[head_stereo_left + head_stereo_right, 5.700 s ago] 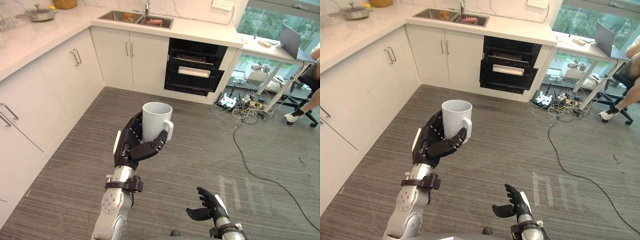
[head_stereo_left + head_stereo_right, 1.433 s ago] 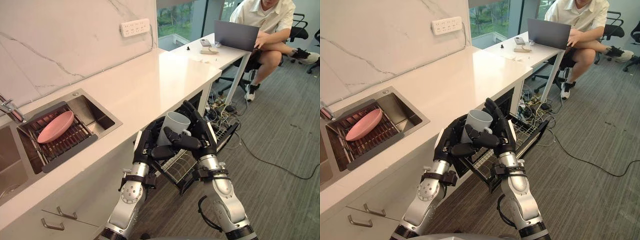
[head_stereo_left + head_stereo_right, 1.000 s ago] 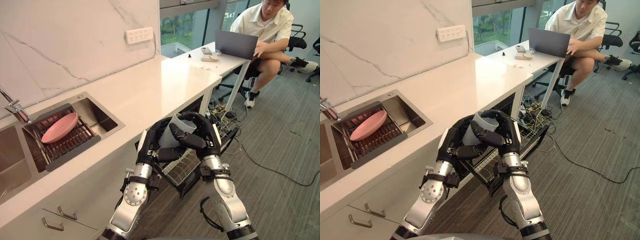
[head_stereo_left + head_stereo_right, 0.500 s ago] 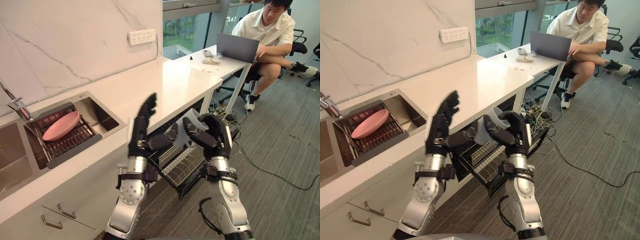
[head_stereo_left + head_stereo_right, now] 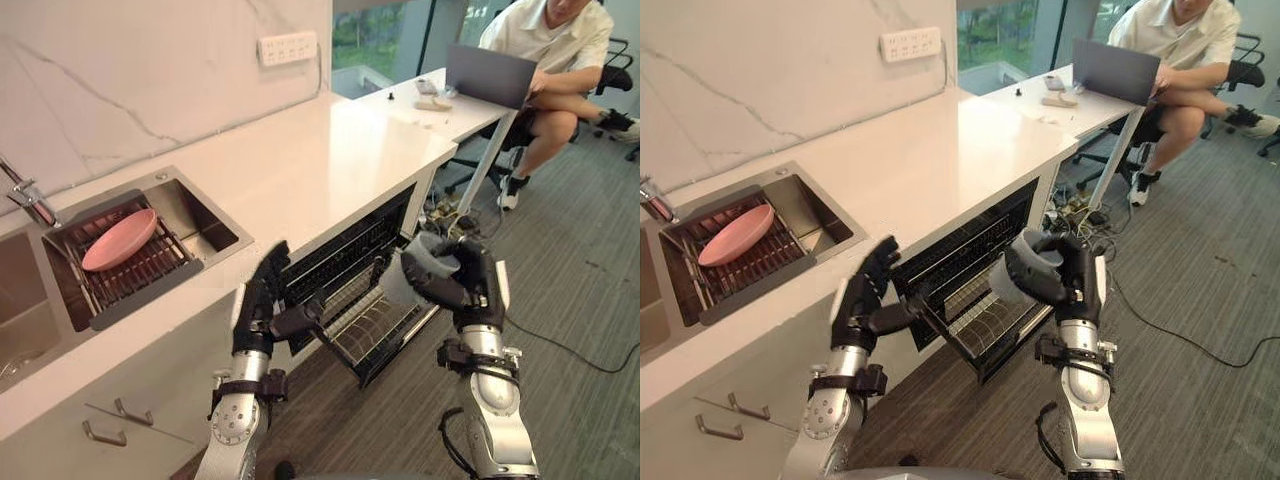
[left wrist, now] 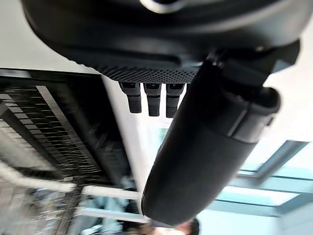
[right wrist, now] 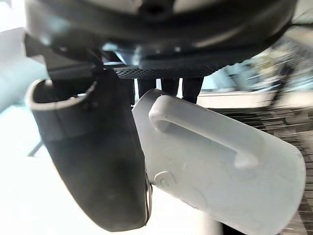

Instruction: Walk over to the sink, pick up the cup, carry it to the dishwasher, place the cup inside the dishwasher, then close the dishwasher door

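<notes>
My right hand [image 5: 472,287] is shut on the white cup [image 5: 408,277], which lies tipped on its side with its mouth turned away from the counter. The cup [image 7: 210,152] shows its handle in the right wrist view, with the thumb [image 7: 93,161] pressed against its side. It hangs just above the pulled-out wire rack [image 5: 375,330] of the open dishwasher [image 5: 345,255] under the white counter [image 5: 330,160]. My left hand [image 5: 260,300] is open and holds nothing, its fingers raised in front of the counter edge to the left of the dishwasher.
A sink [image 5: 195,215] on the left holds a pink plate [image 5: 118,238] on a dark rack. A person [image 5: 560,40] sits with a laptop [image 5: 490,75] at a desk beyond the counter's end. Cables [image 5: 445,212] lie on the floor by the desk.
The cup went from both hands into my right hand alone. My left hand let go, opened and dropped to the counter edge. My right hand carried the cup right and down over the rack.
</notes>
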Robot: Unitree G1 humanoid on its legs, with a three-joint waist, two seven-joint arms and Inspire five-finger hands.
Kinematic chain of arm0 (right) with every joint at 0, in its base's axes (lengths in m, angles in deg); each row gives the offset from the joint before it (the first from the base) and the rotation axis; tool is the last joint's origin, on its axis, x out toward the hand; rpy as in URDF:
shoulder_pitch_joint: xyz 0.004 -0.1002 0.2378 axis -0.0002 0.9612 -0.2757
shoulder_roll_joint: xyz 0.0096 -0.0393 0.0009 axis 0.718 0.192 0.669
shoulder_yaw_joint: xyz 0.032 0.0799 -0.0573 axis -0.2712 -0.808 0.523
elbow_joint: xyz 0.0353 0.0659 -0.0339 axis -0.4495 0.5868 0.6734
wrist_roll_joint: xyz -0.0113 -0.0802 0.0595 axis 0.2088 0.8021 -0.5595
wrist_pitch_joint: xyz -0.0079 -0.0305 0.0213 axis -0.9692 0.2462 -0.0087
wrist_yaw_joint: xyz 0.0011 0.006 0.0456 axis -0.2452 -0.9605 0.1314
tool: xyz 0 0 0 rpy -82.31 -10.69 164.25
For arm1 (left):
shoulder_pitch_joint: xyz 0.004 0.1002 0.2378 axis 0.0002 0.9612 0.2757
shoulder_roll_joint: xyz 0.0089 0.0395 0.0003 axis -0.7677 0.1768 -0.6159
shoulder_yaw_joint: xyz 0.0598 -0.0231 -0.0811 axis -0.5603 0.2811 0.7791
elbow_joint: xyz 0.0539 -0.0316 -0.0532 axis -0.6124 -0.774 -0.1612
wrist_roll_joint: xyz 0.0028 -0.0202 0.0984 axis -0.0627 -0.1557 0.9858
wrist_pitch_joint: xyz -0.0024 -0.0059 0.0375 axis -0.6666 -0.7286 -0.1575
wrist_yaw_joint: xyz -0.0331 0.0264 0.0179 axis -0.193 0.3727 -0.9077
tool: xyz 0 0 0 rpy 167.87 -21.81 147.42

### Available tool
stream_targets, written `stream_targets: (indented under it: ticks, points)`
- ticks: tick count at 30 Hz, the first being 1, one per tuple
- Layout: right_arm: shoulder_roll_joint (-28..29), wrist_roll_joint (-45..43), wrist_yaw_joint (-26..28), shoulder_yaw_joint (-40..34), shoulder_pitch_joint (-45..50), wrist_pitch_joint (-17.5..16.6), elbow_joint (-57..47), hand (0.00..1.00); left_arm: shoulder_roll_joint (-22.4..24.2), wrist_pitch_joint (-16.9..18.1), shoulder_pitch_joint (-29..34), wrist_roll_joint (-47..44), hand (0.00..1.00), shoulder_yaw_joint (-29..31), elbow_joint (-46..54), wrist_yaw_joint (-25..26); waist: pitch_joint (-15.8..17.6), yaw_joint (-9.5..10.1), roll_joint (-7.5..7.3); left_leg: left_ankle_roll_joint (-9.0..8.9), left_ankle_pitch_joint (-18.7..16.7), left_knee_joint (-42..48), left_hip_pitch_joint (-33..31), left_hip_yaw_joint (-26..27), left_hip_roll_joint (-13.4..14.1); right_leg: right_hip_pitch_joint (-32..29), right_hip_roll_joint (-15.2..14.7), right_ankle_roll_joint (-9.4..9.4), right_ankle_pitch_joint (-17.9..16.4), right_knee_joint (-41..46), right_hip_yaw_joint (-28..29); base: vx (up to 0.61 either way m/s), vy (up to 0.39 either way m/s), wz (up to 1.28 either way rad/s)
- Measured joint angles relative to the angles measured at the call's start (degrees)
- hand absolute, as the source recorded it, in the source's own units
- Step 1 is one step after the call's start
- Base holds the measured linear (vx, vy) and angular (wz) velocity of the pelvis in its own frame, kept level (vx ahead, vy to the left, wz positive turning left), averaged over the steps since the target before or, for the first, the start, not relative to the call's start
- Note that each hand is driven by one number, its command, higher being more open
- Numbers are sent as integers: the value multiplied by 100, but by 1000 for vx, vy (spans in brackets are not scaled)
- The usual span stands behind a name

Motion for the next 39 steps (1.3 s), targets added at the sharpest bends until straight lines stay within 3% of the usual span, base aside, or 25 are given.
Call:
stream_targets:
  ticks: [3, 6, 8, 15, 16, 18, 32, 39]
  points:
    - [-247, 306, -59, 2, -461, 127, 876, 30, -151, -21, -2, -41, 90, 142, -472, -75, 501, 79, 43, -4, -33, 356, -437, -168, 28, -269, -6, -19, 11, 161, -141, -97, 14, 27]
    - [-350, 504, -175, 4, -958, 60, 1045, 30, -237, -51, -4, -121, 90, 319, -853, -68, 756, 162, 70, -7, -35, 532, -674, -280, 39, -452, 2, -54, -17, 341, -246, -101, 2, 21]
    - [-536, 612, -351, -20, -1418, 59, 1478, 30, -275, -53, -60, -149, 90, 450, -1058, -42, 975, 332, 118, -32, -50, 651, -908, -461, 4, -648, -31, -70, -120, 612, -418, -110, 8, 39]
    - [-540, 921, -623, -16, -2050, 416, 2245, 30, -316, -46, -142, -216, 90, 984, -1360, 202, 1366, 740, 163, 42, 57, 741, -1337, -235, -1, -1170, -291, -49, -525, 1404, -812, -64, 7, 37]
    - [-541, 947, -653, -19, -2148, 447, 2249, 90, -315, -45, -161, -222, 90, 1072, -1362, 239, 1439, 783, 161, 31, 68, 764, -1382, -233, -12, -1227, -309, -51, -547, 1463, -809, 12, 10, 6]
    - [-540, 948, -768, -33, -2400, 469, 2253, 90, -305, -45, -230, -253, 90, 1245, -1459, 352, 1587, 795, 152, 18, 109, 783, -1428, -242, -43, -1278, -353, -36, -594, 1541, -822, 19, 11, 7]
    - [-243, 1229, -1273, -380, -2554, 772, 2227, 90, 12, -8, -451, -369, 90, 1394, -1789, 521, 1686, 771, 143, -35, 33, 834, -1336, -225, -15, -1275, -365, -111, -830, 1791, -792, 15, -6, 0]
    - [46, 1271, -1230, -402, -1834, 795, 1319, 90, 113, -10, -453, -364, 90, 1376, -1916, 509, 1689, 737, 141, -54, -34, 823, -1158, -133, 29, -1139, -326, -118, -847, 1739, -697, 11, -5, -7]
